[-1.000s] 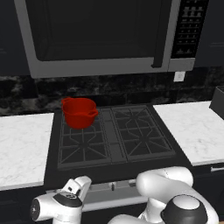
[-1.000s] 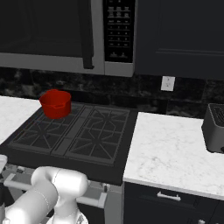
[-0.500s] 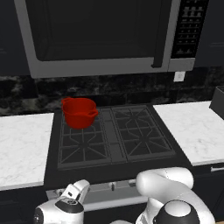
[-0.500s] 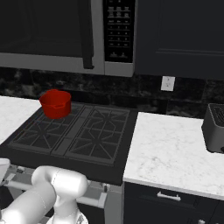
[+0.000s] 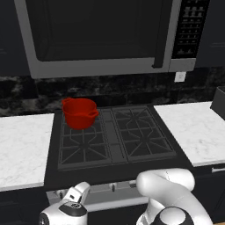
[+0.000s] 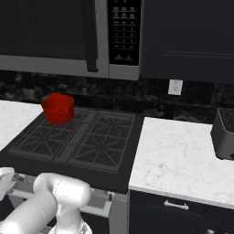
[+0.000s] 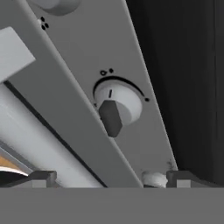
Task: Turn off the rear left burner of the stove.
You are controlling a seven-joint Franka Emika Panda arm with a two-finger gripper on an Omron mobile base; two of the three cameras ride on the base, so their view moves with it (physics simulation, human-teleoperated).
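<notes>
Gripper (image 7: 107, 178) low at stove (image 5: 114, 169) front, left end of the silver knob panel; fingertips (image 7: 43, 177) spread wide apart at the bottom of the hand view, nothing between them. Knob (image 7: 117, 106) centred just ahead of the tips, not touched; round, pale, dark grip bar on its face, short index line on its skirt, dark arc and dots printed around it on the panel. Edge of a second knob (image 7: 54, 4) at the top of the hand view. Part of a third knob beside the right-hand fingertip. In left base view, wrist (image 5: 70, 206) below the cooktop's front left corner, arm (image 5: 167, 189) bent in from the lower right. Rear left burner (image 5: 69, 123) at the cooktop's back-left quarter, mostly covered by red pot (image 5: 79, 113) sitting on it; flame state cannot be told. Other three grates bare. Microwave (image 5: 101, 35) overhead. White marble counter (image 6: 183, 155) both sides of stove; dark toaster (image 6: 225, 133) at its far right; wall outlet (image 6: 175, 87) on the backsplash.
</notes>
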